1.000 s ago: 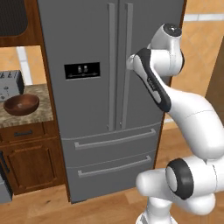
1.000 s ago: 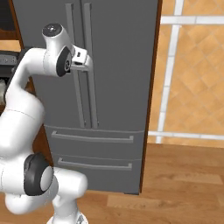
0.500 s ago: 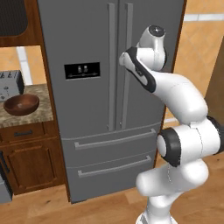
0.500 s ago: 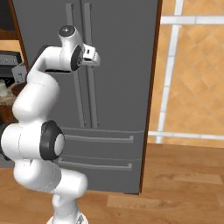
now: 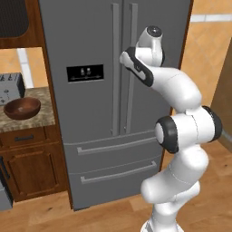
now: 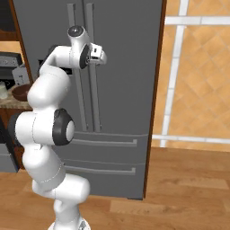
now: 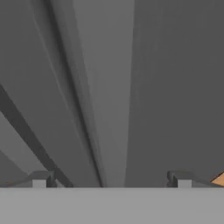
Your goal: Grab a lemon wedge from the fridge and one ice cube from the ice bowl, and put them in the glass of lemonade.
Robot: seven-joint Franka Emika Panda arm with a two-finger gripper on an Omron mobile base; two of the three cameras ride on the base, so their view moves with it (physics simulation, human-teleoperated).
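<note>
The grey fridge (image 5: 95, 113) stands with both doors and both drawers shut, so the lemon wedge is hidden. My gripper (image 5: 123, 58) is raised at the upper part of the right door, just in front of its long vertical handle (image 5: 132, 68). In the hand view the gripper (image 7: 110, 179) is open wide, and the handle (image 7: 109, 96) runs up between the two fingertips (image 7: 41, 179) without touching them. The dark reddish ice bowl (image 5: 21, 108) sits on the counter to the left of the fridge. A small pale glass of lemonade (image 6: 2, 90) shows at the left edge.
A grey toaster (image 5: 11, 87) stands behind the bowl on the stone counter (image 5: 38, 118), above wooden cabinets (image 5: 31, 167). A black dispenser panel (image 5: 84, 72) is on the left door. Wooden floor and a tiled wall (image 6: 197, 67) lie to the right of the fridge.
The arm has folded upright and the hand has moved left, closer to the right door's handle. The gripper has stayed open. The fridge is unchanged.
</note>
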